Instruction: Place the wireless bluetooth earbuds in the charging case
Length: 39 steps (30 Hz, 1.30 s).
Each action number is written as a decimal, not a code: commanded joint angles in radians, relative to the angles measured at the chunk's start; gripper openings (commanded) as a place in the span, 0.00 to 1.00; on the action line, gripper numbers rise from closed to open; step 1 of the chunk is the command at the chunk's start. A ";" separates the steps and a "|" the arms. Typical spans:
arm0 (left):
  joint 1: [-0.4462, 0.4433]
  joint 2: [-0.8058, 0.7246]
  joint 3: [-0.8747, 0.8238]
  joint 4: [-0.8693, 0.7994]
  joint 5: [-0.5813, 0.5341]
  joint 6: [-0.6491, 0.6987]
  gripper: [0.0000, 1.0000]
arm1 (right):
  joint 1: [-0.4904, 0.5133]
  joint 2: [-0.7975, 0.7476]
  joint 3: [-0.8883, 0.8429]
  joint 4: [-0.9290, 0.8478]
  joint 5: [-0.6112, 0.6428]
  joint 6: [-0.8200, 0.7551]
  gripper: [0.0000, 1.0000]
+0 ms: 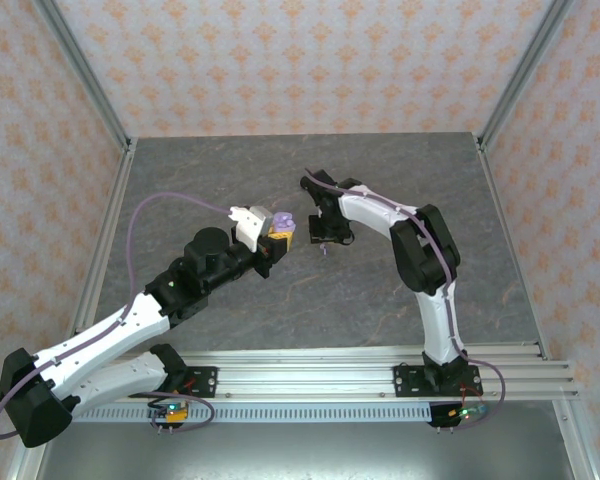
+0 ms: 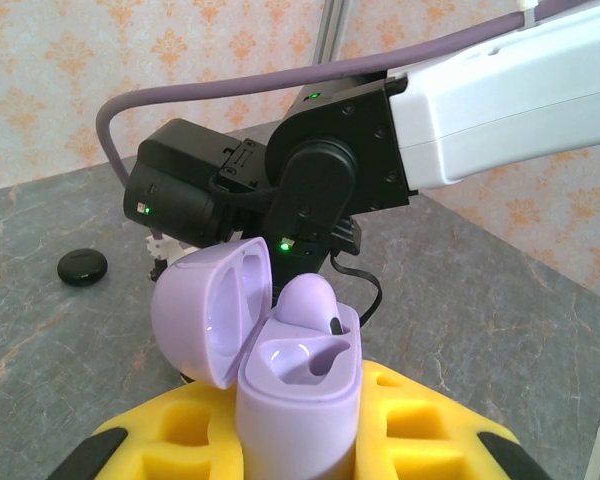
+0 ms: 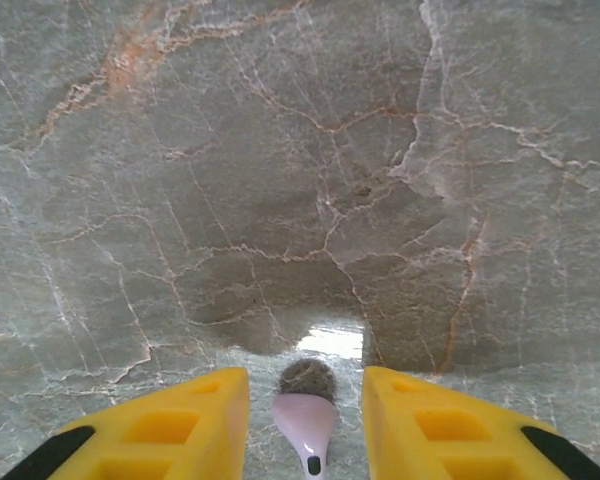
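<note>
Lavender earbud (image 3: 305, 422) between right tool's open jaws, charging case (image 2: 298, 385) in left tool (image 2: 302, 445)

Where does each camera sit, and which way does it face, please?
Top external: above and behind the bases, looking down on the table, left arm and right arm.
Left wrist: looks along its jaws at the open lavender charging case, right arm beyond.
Right wrist: looks down past its jaws and a lavender earbud at the table.
Top and left wrist share the case, right arm.

Bright even light, soft shadows, glare spot on table (image 3: 330, 342), focus ok
</note>
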 commanded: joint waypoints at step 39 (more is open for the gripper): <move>-0.006 -0.025 -0.013 0.007 -0.028 -0.023 0.12 | 0.047 0.063 0.063 -0.093 0.092 0.002 0.20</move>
